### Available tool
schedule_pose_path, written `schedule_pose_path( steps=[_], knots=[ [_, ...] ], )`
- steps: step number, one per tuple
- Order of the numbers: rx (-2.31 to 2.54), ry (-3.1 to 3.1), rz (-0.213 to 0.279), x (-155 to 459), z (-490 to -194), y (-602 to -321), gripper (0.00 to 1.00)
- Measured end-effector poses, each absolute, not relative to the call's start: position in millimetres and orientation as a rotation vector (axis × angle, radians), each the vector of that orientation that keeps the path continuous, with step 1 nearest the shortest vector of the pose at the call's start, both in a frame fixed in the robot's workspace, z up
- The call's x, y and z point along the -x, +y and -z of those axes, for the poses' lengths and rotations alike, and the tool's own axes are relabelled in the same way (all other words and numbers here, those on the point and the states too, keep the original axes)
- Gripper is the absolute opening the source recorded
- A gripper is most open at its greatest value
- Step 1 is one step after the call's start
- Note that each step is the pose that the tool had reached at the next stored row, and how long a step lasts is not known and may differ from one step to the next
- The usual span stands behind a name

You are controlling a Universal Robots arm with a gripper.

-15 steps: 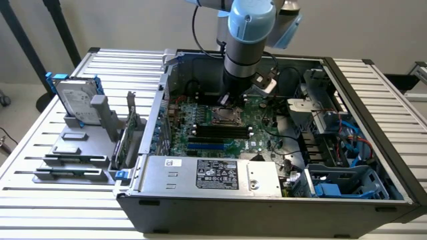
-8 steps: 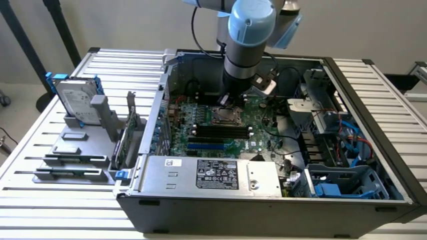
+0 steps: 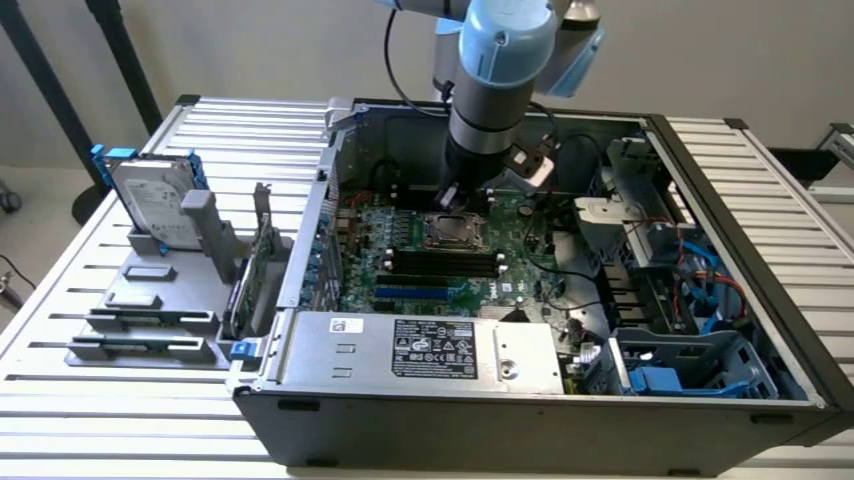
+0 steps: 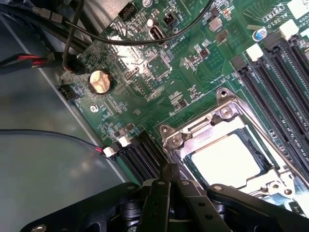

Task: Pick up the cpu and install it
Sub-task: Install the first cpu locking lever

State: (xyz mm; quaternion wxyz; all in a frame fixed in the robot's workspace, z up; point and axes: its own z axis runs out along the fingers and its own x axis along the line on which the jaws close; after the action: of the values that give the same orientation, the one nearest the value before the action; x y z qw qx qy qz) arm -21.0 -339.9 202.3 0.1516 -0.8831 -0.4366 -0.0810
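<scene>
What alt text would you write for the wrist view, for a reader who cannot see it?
The shut gripper hangs close over a green board, right beside its metal-framed socket, where the pale square cpu already lies. A round coin battery and black cables sit further off, with long black slots beyond the socket.

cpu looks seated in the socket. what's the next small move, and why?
Probably a short straight lift. The cpu lies flat inside the socket frame, and the gripper, shut, sits low beside it over the green board; rising clears the frame without nudging anything.
</scene>
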Motion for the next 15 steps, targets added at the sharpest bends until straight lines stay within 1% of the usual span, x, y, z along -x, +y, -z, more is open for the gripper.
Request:
schedule_pose_path(
  steps=[8,15],
  knots=[
    [2.535,-1.25,0.226,23,-219,-355,0.11],
    [2.535,-1.25,0.225,35,-225,-371,0.11]
  ],
)
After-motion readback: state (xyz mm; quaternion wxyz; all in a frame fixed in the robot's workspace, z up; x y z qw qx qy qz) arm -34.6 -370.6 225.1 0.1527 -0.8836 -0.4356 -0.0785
